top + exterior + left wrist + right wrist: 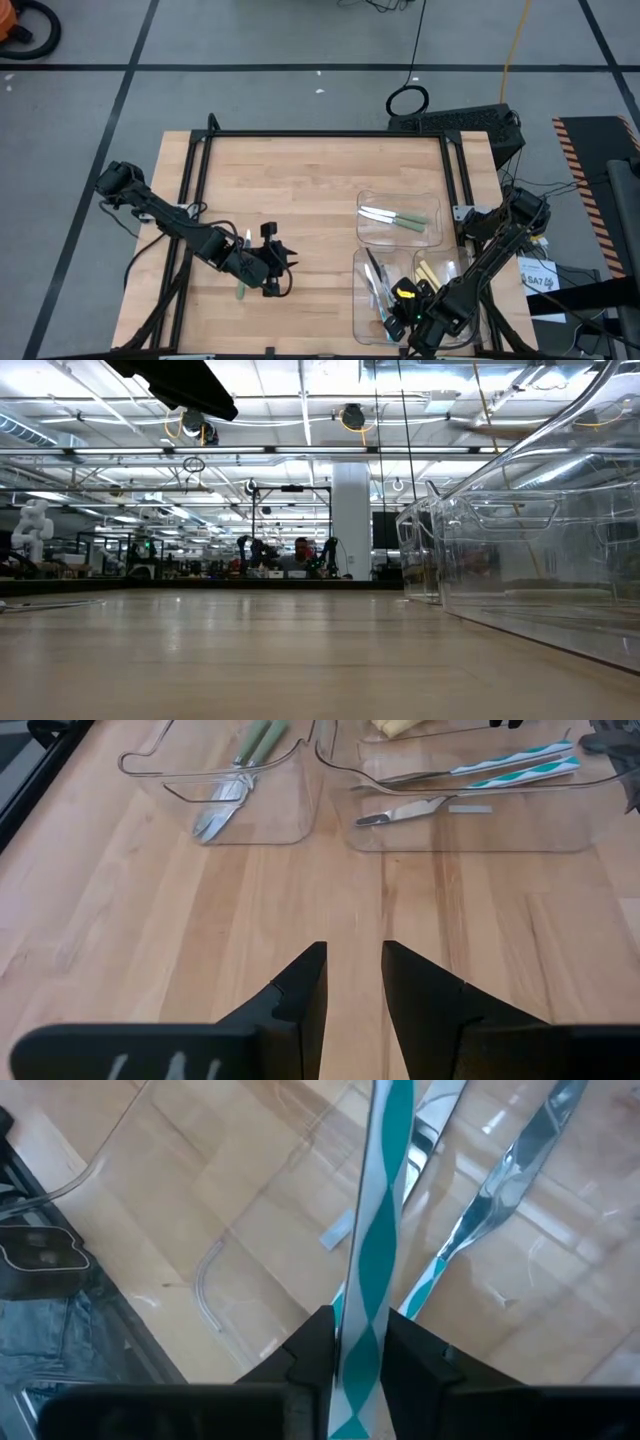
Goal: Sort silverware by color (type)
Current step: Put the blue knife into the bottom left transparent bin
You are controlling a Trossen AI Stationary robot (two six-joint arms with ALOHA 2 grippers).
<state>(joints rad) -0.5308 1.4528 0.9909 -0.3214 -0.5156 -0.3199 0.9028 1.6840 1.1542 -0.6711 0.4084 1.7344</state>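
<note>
My right gripper (pixel 360 1320) hangs over the near clear tray (pixel 372 318) at the table's right, shut on a silverware piece with a teal-and-white striped handle (pixel 378 1200). Two more blue-handled pieces (pixel 500 1190) lie on that tray's floor. My left gripper (pixel 353 955) stands open above bare wood left of centre (pixel 280 262), nothing between its fingers. A pale green piece (pixel 240 291) lies flat on the table just beside it. Two green-handled pieces (pixel 395 217) lie in the far tray, and yellow ones (pixel 432 272) lie in the near right tray. My right gripper pinches the striped handle (pixel 365 1305) between its two fingers. The fingers slant down from the table's near right, and the handle lies crosswise to them, over the tray. Its metal end is out of the wrist view.
Three clear trays (pixel 400 235) crowd the table's right half; one tray wall (pixel 540 560) shows close at the right of the low view. A black frame rail (pixel 320 133) borders the wooden top. Bare wood (pixel 290 190) spreads across the middle and far left.
</note>
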